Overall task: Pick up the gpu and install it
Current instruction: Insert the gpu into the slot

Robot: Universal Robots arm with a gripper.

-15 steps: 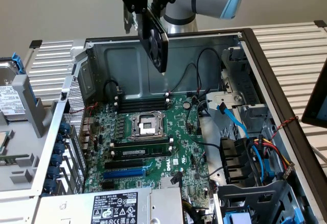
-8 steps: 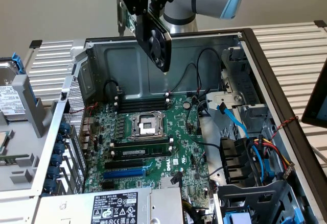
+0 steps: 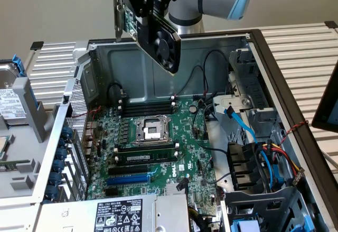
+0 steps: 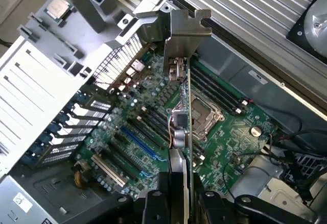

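Closest to us, claw [image 4: 179,201] pinches the gpu [image 4: 180,127] by its edge. We see, left to right in the exterior view, a hard drive [image 3: 9,102], the gpu [image 3: 163,44] aloft above the motherboard [image 3: 174,152], a blue cable [image 3: 238,120].

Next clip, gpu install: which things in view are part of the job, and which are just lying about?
Job: gpu, held by the gripper above the open case; motherboard with its blue slot.
Lying about: hard drive, RAM sticks, blue cable, power supply.
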